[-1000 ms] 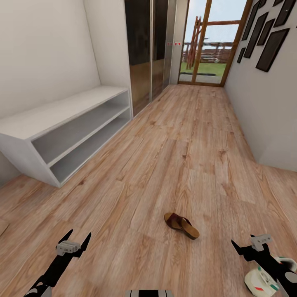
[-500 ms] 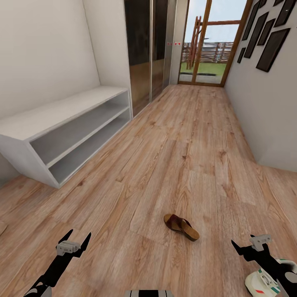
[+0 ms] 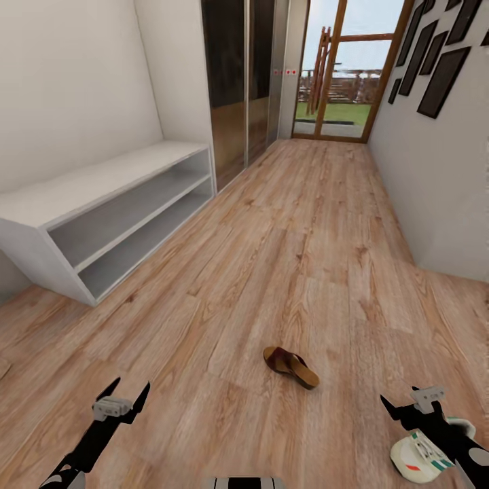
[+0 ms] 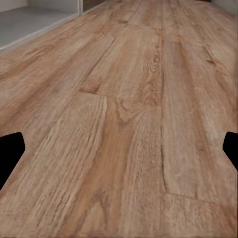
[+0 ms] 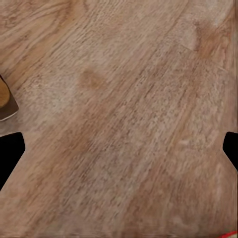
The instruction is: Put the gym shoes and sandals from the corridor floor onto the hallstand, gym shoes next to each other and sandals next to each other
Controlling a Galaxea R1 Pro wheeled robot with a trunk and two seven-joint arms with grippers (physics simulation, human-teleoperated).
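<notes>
One dark brown sandal [image 3: 291, 367] with a tan footbed lies on the corridor floor [image 3: 285, 272], ahead of me and between my arms. Its edge also shows in the right wrist view [image 5: 5, 101]. A white gym shoe [image 3: 415, 459] with a green stripe and red patch lies at the bottom right, partly hidden under my right arm. My right gripper [image 3: 409, 402] hangs open just above and beyond it, holding nothing. My left gripper [image 3: 130, 388] is open over bare floor [image 4: 124, 99]. The light-grey hallstand [image 3: 102, 178] stands along the left wall, its two shelves bare.
Dark wardrobe doors [image 3: 238, 81] follow the hallstand on the left. A glass door [image 3: 339, 75] closes the corridor's far end. The right wall [image 3: 441, 170] carries dark picture frames. A small tan thing [image 3: 3, 368] sits at the left edge, too cut off to name.
The whole picture has shifted a little, so the camera moved: sandal and gym shoe sit slightly further left, and more of the shoe shows. Both grippers keep their pose.
</notes>
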